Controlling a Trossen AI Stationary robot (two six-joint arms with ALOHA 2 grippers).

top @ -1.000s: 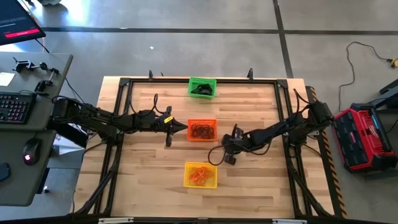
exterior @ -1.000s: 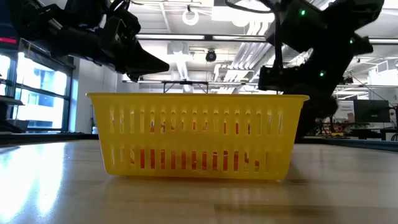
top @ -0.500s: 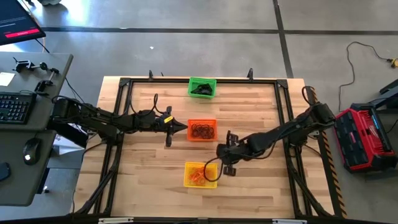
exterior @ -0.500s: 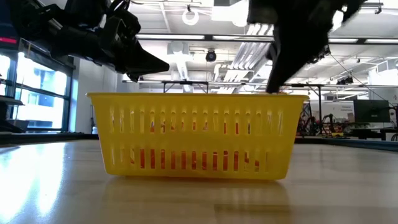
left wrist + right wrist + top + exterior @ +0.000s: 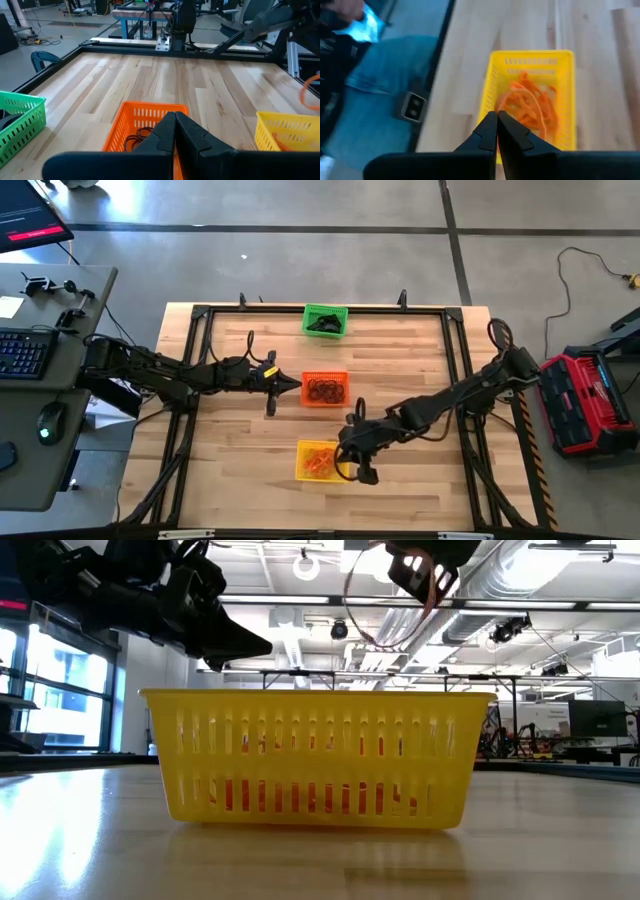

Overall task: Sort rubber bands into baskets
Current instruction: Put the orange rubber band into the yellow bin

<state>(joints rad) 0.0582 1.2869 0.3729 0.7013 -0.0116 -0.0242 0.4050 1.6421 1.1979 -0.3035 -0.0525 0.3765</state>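
Three baskets stand in a row down the table's middle: the green basket [image 5: 324, 321] at the far edge, the orange basket [image 5: 325, 389] with dark rubber bands, and the yellow basket [image 5: 322, 461] with orange rubber bands. My right gripper [image 5: 345, 457] hovers over the yellow basket's right rim, shut on a thin orange rubber band [image 5: 352, 610]. My left gripper [image 5: 297, 384] waits shut, just left of the orange basket [image 5: 150, 112]. My right gripper pinches the orange rubber band [image 5: 506, 100] between its two shut fingertips, coming in slanting down from the table's right. The band hangs as a slack loop [image 5: 347, 590] below the fingers, lifted clear above the yellow basket's rim [image 5: 320, 695].
Black frame rails [image 5: 455, 380] run along the table's edges. Bare wood lies left and right of the basket row. A desk with a keyboard [image 5: 25, 350] stands left of the table. A person's leg in jeans [image 5: 380, 75] shows beyond the table edge in the right wrist view.
My right gripper has risen and moved toward the table's near edge and left, from beside the orange basket to over the yellow basket's right rim. It has carried the orange rubber band up with it.
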